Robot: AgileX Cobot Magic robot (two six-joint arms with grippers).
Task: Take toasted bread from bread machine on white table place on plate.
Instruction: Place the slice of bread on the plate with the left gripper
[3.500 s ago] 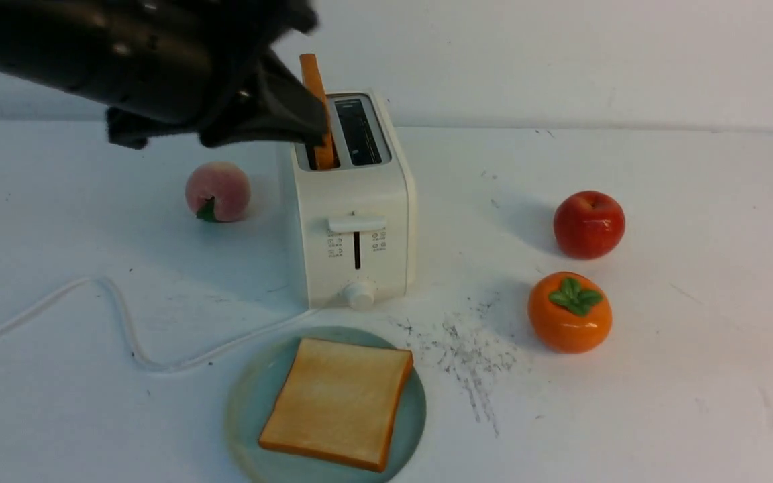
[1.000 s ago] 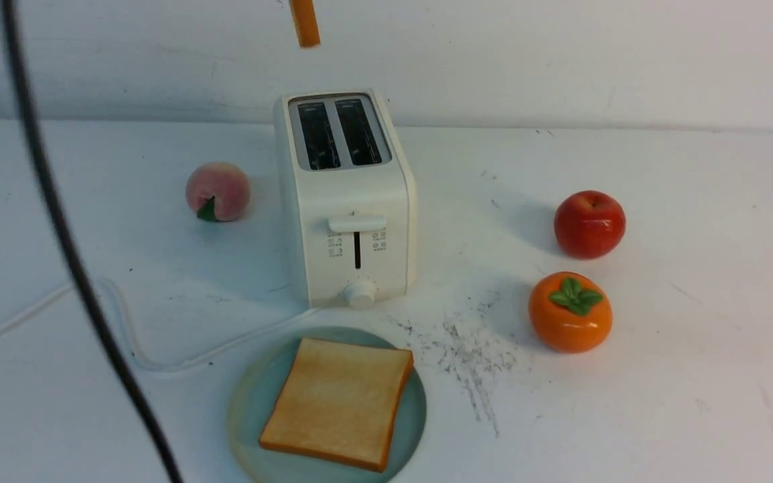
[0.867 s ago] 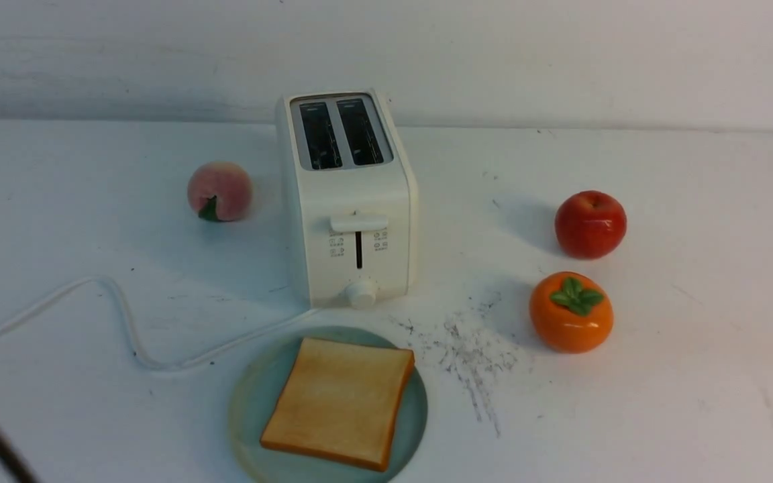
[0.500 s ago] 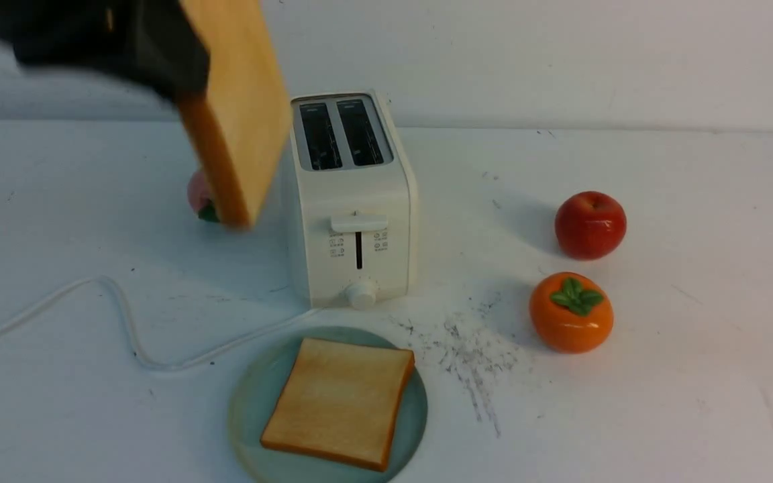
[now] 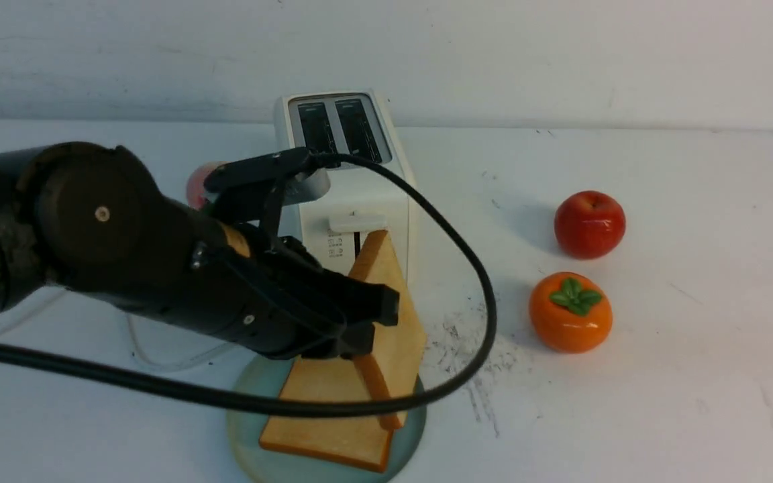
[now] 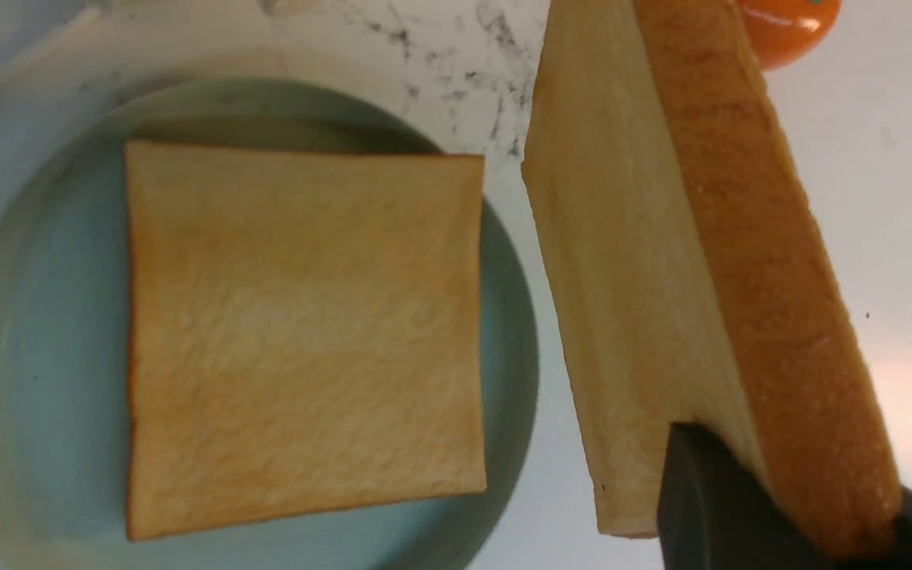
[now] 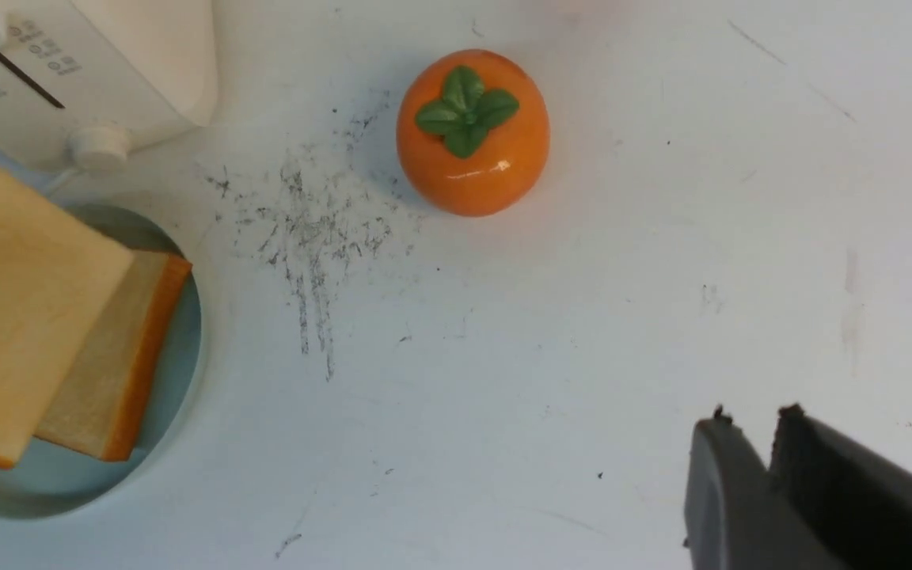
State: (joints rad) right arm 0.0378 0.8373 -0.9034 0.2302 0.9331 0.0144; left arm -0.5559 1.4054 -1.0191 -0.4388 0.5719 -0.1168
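**Left arm.** The left gripper (image 5: 376, 325) was closed on the held slice (image 5: 403, 335) of toasted bread. Its jaws pinched the two broad faces at the slice's left crust edge. The arm reached in from the left of the scene.

**Right arm.** The right gripper (image 7: 757, 419) hung over bare white table (image 5: 661, 402), well apart to the right. Its jaws were slightly parted, with nothing between them. The left arm was therefore the nearer one and the only one engaged.

**Position of the held slice.** It stood in front of the bread machine (image 5: 386, 201), whose two slots were empty. It was above the right half of the plate (image 5: 242, 422). The flat slice (image 5: 323, 416) lay on that plate and filled most of it.

**Orientation.**
- The held slice is square, so it has no true long axis; the line that matters is its crust edge.
- That edge ran steeply from a high far corner down to a low near corner.
- One broad face was turned to the right, towards the persimmon (image 5: 570, 312).
- The low corner was over the right edge of the flat slice. Whether the two touched cannot be told.

**Governing relation.** The target lay below the gripper and slightly to its left. In judgement, the next move calls for rolling the held slice over to the left until its face is level, then lowering it onto the flat slice. If released while on edge, it could tip to the right, off the plate.
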